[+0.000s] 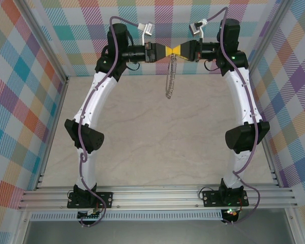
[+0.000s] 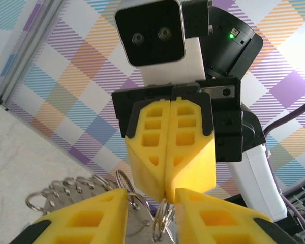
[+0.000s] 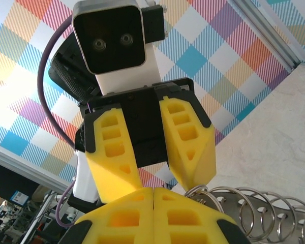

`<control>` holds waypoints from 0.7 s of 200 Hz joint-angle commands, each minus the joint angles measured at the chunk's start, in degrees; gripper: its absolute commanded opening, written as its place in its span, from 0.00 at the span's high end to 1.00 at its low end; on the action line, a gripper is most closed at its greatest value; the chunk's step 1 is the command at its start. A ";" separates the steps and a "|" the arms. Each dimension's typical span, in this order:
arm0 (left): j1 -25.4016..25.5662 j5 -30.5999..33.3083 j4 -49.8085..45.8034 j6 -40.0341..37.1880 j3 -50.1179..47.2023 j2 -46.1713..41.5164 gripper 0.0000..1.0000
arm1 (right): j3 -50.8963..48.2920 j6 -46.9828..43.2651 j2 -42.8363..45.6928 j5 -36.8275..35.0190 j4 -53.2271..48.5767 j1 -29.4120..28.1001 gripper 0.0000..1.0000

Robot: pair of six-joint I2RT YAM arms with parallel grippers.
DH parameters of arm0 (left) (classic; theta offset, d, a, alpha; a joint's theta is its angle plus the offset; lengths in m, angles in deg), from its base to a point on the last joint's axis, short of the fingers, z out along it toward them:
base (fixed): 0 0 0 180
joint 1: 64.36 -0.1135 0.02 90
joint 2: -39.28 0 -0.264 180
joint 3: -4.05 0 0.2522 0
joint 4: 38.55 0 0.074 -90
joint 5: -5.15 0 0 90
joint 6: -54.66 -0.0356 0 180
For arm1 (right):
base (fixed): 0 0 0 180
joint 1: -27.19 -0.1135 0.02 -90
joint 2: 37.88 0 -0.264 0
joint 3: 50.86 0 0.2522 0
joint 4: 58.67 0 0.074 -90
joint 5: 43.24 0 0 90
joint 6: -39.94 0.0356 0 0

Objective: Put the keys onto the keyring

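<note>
The 2 grippers meet tip to tip at the far centre, raised above the table [image 1: 142, 147]. The right gripper [image 1: 177, 50] has its yellow fingers [image 2: 185, 147] pressed flat together, pinching the top of the keyring [image 1: 169, 76]. The keyring is a flat metal strip with a row of silvery rings that hangs down from the closed tips. The left gripper [image 1: 168, 50] is spread, with its fingers [image 3: 109, 152] apart on either side of the right tips and the uppermost rings in the gap between them. A flat pale piece [image 2: 138, 219] lies against the inner face of 1 left finger; whether it is the key cannot be told.
</note>
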 commanded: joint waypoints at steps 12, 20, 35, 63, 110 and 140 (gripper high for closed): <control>1.01 -2.18 -1.45 -1.94 1.68 -1.59 0.70 | -1.19 -0.18 0.46 -0.10 1.40 -0.35 1.00; 1.00 -2.14 -1.49 -2.01 1.70 -1.59 0.72 | -1.57 -0.01 0.64 -0.07 1.77 -0.31 1.00; 1.17 -2.03 -1.62 -2.10 1.70 -1.63 0.76 | -2.08 0.10 0.90 0.03 2.08 -0.31 1.00; 1.41 -1.31 -1.30 -1.92 1.75 -1.54 0.85 | -3.04 0.11 1.47 0.01 2.48 -0.40 1.00; 1.81 0.23 0.44 -0.67 1.76 -1.61 1.00 | -3.63 1.09 2.77 -1.16 3.41 -0.41 1.00; 1.79 2.26 1.95 0.28 1.75 -2.29 1.00 | -3.87 2.30 4.55 -4.14 4.56 -0.01 0.70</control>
